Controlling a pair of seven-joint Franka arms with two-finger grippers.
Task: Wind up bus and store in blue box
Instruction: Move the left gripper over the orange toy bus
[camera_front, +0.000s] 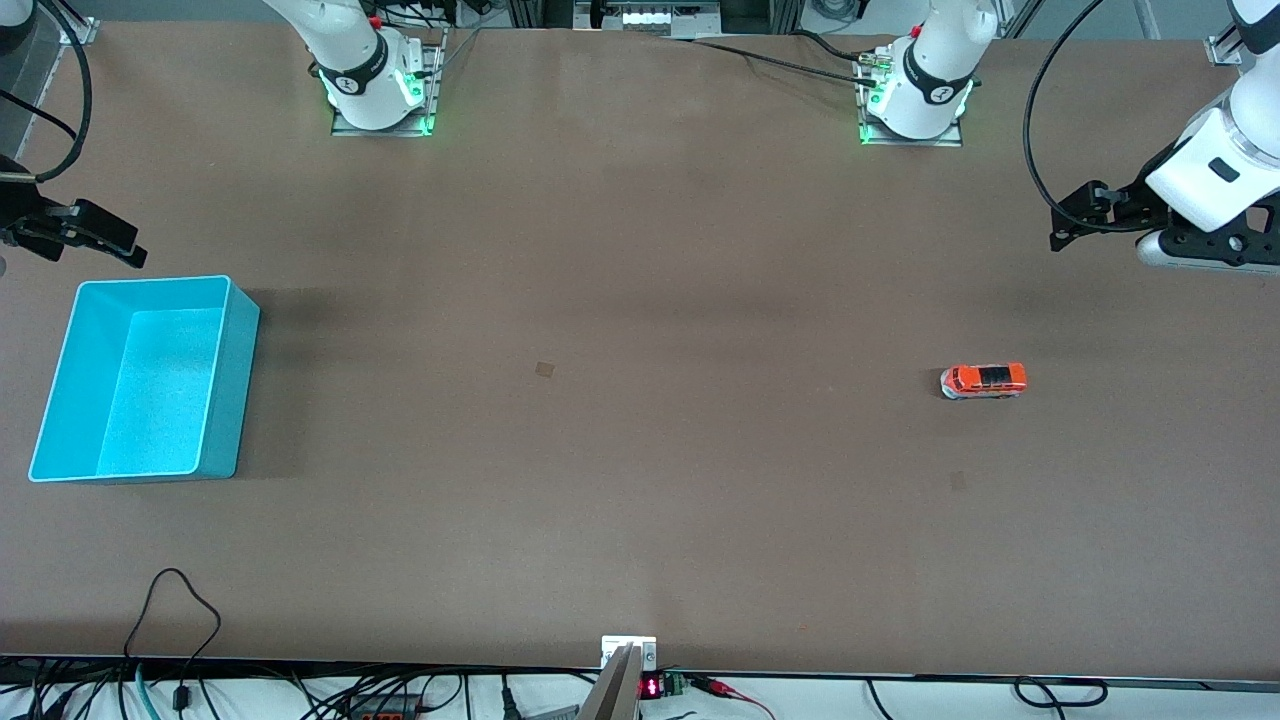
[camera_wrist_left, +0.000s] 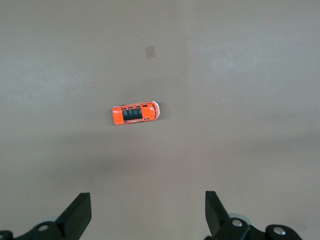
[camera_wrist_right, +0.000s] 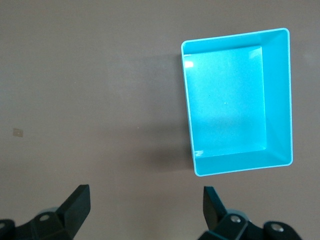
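- Bus (camera_front: 983, 381): on its wheels on the bare table (camera_front: 640, 300), toward the left arm's end; touched by nothing, so judged not yet wound up.
- Same bus in the left wrist view (camera_wrist_left: 136, 113): below and ahead of the fingertips (camera_wrist_left: 80, 212), well apart from them, roof up.
- Left gripper (camera_front: 1085, 215): up in the air over the table edge at its own arm's end, jaws spread wide, holding nothing; best placed for the first grasp.
- Blue box (camera_front: 140, 380): at the right arm's end of the table, well apart from the bus, open-topped and without contents.
- Same box in the right wrist view (camera_wrist_right: 237, 100): ahead of the spread fingertips (camera_wrist_right: 77, 205) and off to one side, not directly beneath.
- Right gripper (camera_front: 90, 235): aloft just beside the box's farther rim, jaws spread, holding nothing; waiting.
- Progress, as judged: none visible. Left to do: grasp, wind, carry across the table, place in the box.
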